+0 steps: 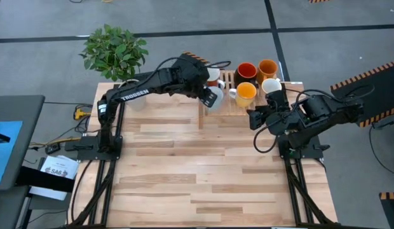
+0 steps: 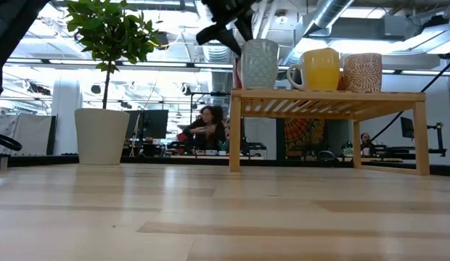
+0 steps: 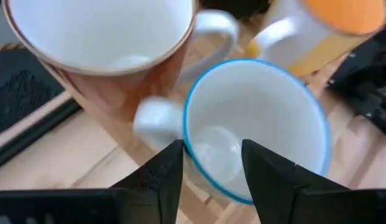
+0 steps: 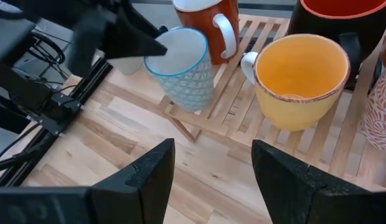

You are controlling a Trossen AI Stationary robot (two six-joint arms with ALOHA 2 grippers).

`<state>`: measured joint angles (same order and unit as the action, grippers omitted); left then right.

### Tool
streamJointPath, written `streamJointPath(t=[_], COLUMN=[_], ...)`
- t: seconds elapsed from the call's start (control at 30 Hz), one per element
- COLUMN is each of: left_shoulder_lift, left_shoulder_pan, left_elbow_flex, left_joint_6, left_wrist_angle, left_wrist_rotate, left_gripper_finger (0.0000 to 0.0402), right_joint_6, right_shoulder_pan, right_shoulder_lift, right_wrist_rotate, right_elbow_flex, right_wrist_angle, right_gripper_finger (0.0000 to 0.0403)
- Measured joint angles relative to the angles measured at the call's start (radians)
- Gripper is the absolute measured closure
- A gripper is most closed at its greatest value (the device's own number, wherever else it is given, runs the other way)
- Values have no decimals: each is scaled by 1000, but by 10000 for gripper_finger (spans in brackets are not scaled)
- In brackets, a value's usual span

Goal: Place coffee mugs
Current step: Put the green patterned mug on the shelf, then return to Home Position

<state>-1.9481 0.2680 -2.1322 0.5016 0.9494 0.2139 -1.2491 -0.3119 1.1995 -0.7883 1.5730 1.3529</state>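
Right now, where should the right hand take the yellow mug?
Probably by its near rim, from above, one finger inside: the yellow mug stands upright, mouth open, and that side faces the open right hand and is free. Its handle points toward the blue mug.

Grey floor (image 1: 184,16); potted plant (image 2: 105,80) at table edge; exposed ceiling ducts (image 2: 334,14); person (image 2: 208,123) seated beyond.

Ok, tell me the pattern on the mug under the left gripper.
Light blue lattice on white, blue rim; clearest in right wrist view.
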Motion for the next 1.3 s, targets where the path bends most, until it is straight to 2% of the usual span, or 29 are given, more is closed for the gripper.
streamJointPath(t=[0.27,0.47,0.57,0.67,0.77,0.83,0.9,1.0,1.17,1.3], left_shoulder_lift=[2,78,145,213,303,381,474,635,897,1072], left_shoulder_pan=[0,-20,-94,-184,-283,-342,-388,-432,-460,-459], left_elbow_flex=[-80,-119,-103,-29,136,298,487,783,1232,1498], left_joint_6=[-37,-177,-256,-318,-405,-411,-392,-339,-266,-219], left_wrist_angle=[3,3,-8,-33,-136,-245,-376,-623,-1038,-1194], left_wrist_rotate=[-7,-114,-37,76,192,278,314,302,177,156], left_gripper_finger=[253,253,253,255,272,297,334,389,400,401], right_joint_6=[0,4,21,52,61,83,100,106,109,129], right_shoulder_pan=[0,0,-1,-4,-4,-4,-4,-4,-4,-4], right_shoulder_lift=[0,0,0,0,0,0,0,0,0,0], right_wrist_rotate=[0,0,6,28,31,31,31,31,44,83], right_elbow_flex=[0,0,0,0,0,0,0,0,0,0], right_wrist_angle=[-1,1,4,4,4,3,0,0,0,-1], right_gripper_finger=[163,163,163,163,163,163,163,163,163,163])
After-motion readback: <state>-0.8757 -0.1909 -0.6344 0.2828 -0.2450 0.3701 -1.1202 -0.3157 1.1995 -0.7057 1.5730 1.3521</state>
